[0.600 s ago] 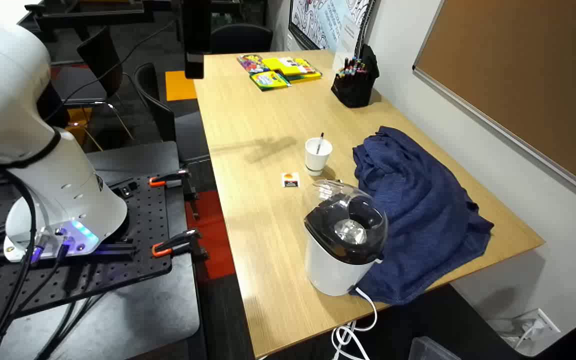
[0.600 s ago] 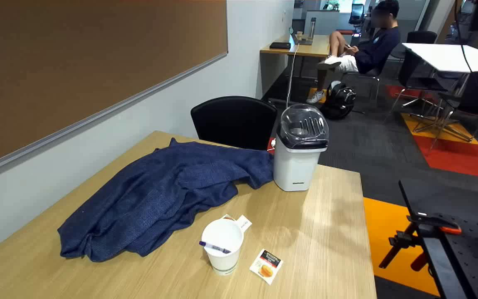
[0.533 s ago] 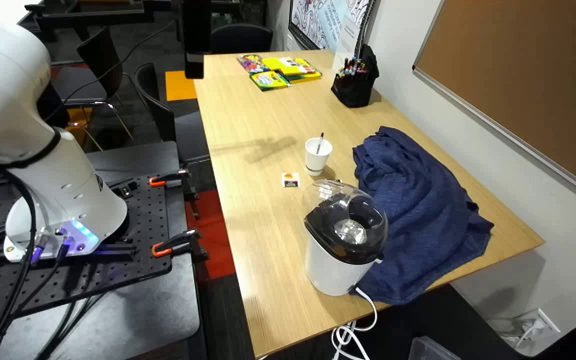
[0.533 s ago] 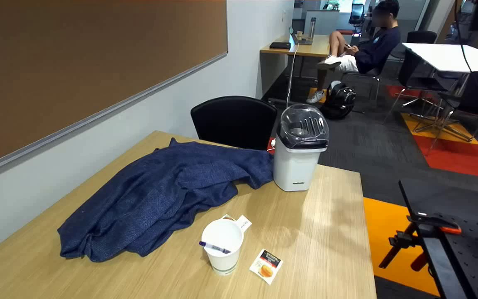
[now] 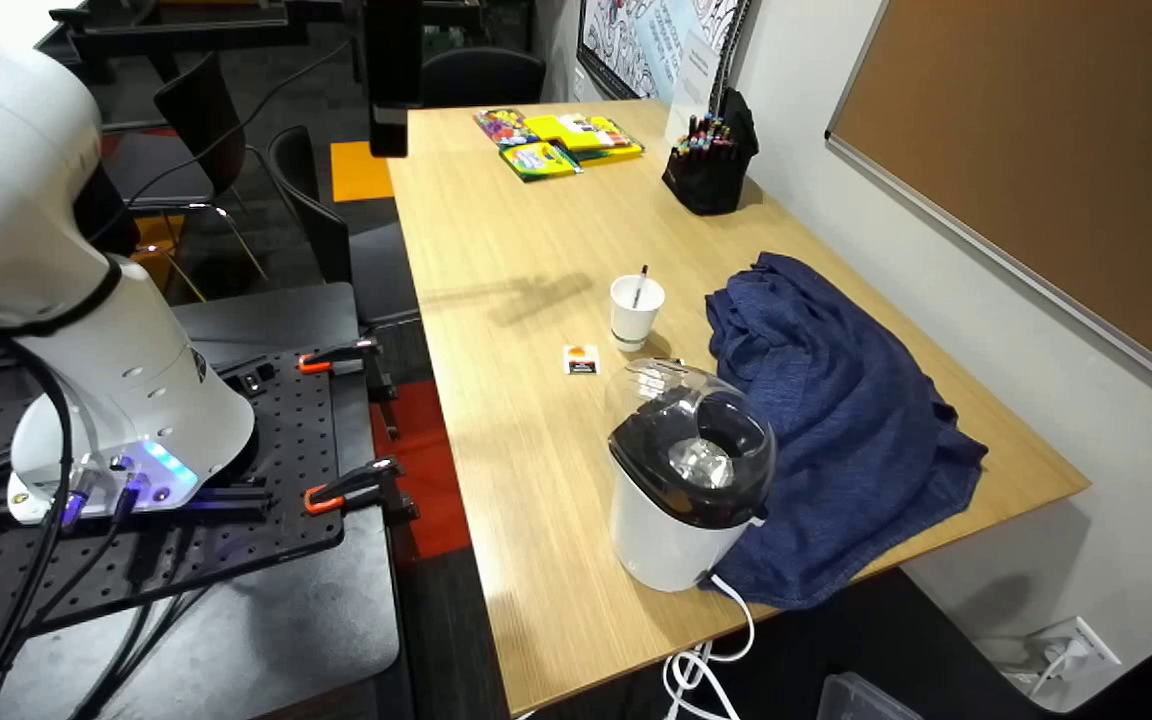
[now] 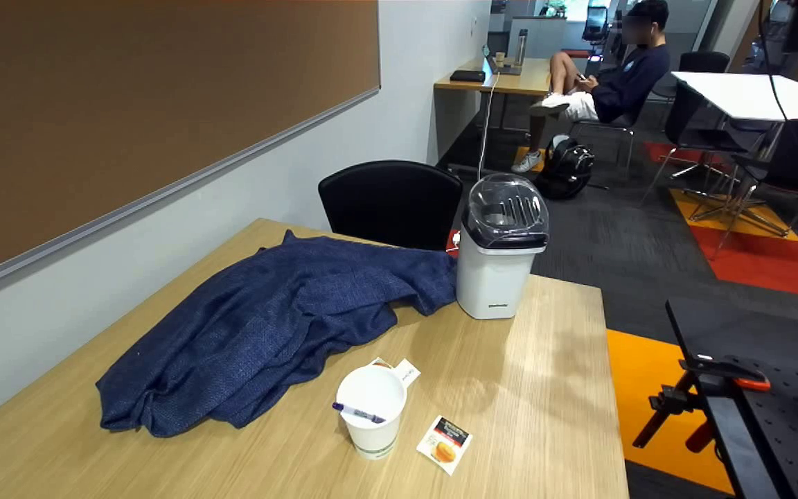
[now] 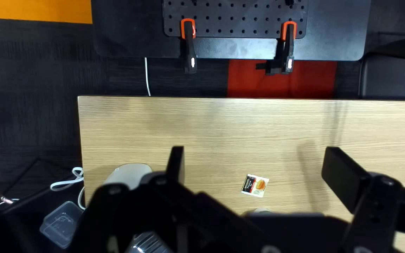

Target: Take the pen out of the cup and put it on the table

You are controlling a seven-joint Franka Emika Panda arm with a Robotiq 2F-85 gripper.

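**Over the table (image 5: 496,430), an end effector (image 7: 257,168) spread wide; in the cup (image 6: 373,440), a slanting pen (image 6: 361,414)**

The table leads, long, pale and wooden, on show in all three views. Alongside stands the white arm (image 5: 16,200), cut off by the frame, and in an exterior view a person (image 6: 631,76) sits well back. Next size down, here's the blue cloth (image 5: 836,430), heaped in folds, with the white machine (image 5: 691,480), clear dome on top, just beside it. On to the end effector: in the wrist view its fingers (image 7: 345,179) stand far apart, released, the table showing through the gap. Up the far stretch, in an exterior view, it's the black holder (image 5: 701,190), with flat bright packs (image 5: 541,160) near it. Then the cup: small, white, upright on the table, between holder and machine. A sachet (image 6: 445,443) lies flat near it, and a second packet (image 6: 407,372) peeps out, partly hidden behind the cup. And now the smallest, the pen! It's in the cup, tilted against the rim, dark end poking up and out, paler barrel running down into the mouth.
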